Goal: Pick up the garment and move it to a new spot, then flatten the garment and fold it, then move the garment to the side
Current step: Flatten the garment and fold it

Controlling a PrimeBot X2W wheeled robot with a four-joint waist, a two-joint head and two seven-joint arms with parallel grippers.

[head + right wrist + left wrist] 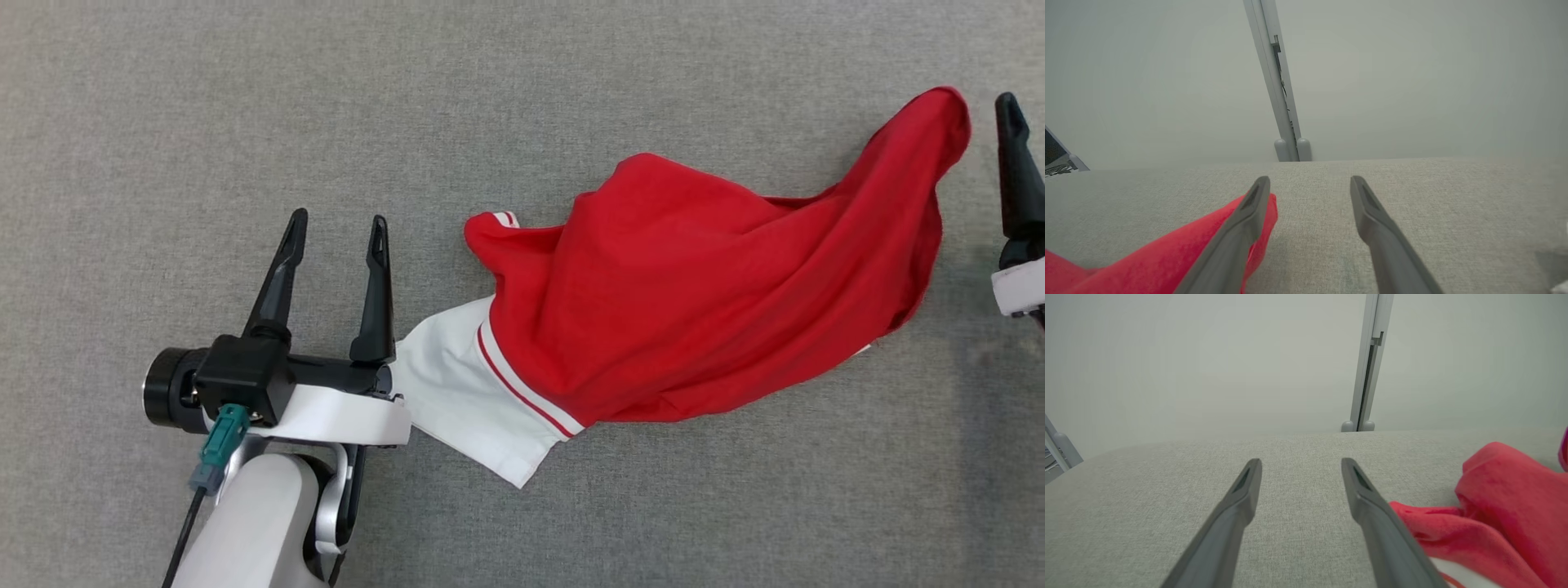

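- Lying bunched on the grey surface (245, 98), the garment (702, 302) is unflattened; flattening, folding and shifting aside remain, by my judgement
- left gripper (338, 219) and right gripper (1309, 179) gape, holding nothing

Setting: grey cloth-covered work surface (245, 98) against a plain pale wall (1208, 355).
The surface was a flat, finely woven light-grey fabric, uniform across the head view, with a darker shadowed band toward its right edge. In both wrist views its far edge met a bare grey-white wall. A slim pale metal post (1367, 375) rose against that wall, near upright in the left wrist view and tilted in the right wrist view. It had two small rounded feet (1357, 426) at its base, just behind the surface's far edge. A slanted grey frame piece (1057, 453) showed at the left margin; its identity could not be told. Light was soft and even.
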